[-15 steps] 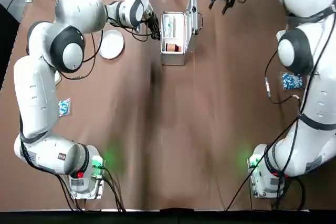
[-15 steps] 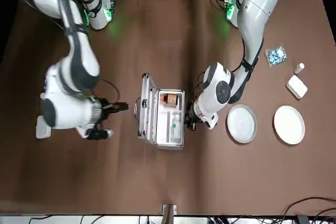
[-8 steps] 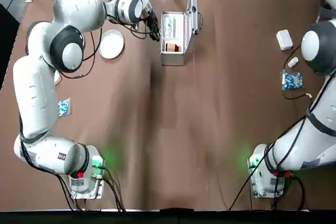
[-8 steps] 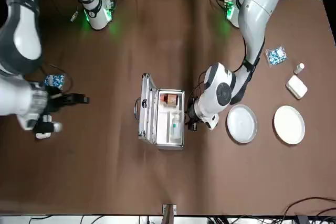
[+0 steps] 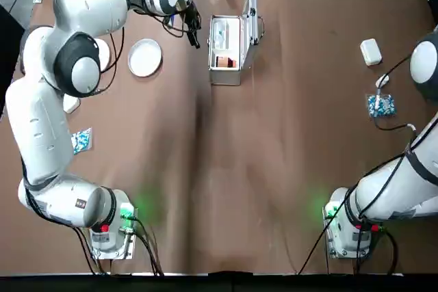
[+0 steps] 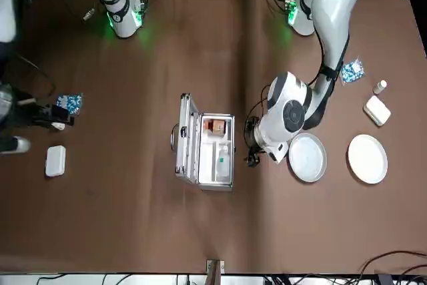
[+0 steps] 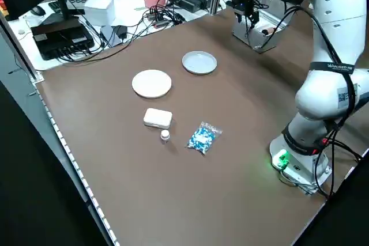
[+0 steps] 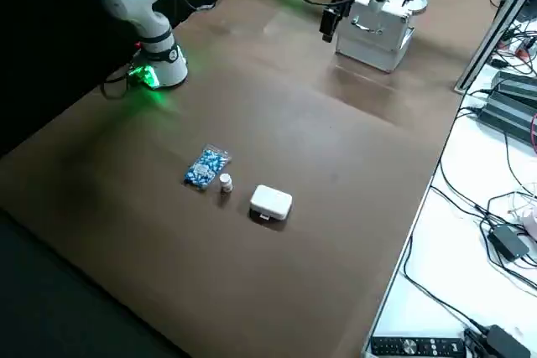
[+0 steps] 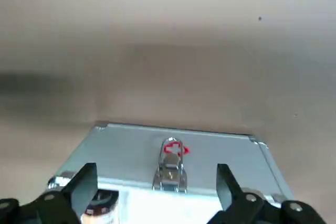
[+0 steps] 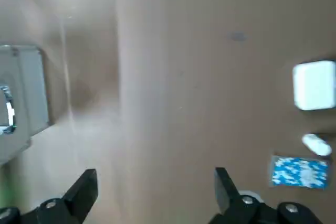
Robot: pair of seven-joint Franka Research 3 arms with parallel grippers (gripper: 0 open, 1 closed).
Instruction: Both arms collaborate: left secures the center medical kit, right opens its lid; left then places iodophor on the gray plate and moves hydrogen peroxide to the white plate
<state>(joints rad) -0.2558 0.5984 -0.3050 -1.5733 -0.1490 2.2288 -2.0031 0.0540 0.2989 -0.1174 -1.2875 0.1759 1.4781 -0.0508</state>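
Aluminium-edged kit [image 5: 226, 49] stands open at 12 o'clock in the top view, long axis running 12 to 6, lid [image 5: 252, 29] upright on its 3 o'clock side. Left gripper [image 5: 194, 27] hovers just beside the kit at 9 o'clock, fingers apart. Left wrist view alone shows the latch [image 9: 171, 165] with a red mark, unreadable. Right gripper [image 10: 152, 195] is spread, well apart from the kit.

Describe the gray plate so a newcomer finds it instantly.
Start at the open white and silver metal medical kit mid-table. On the robot's left of it lie two round plates; the rimmed gray plate is the nearer one, the plain white plate lies beyond.
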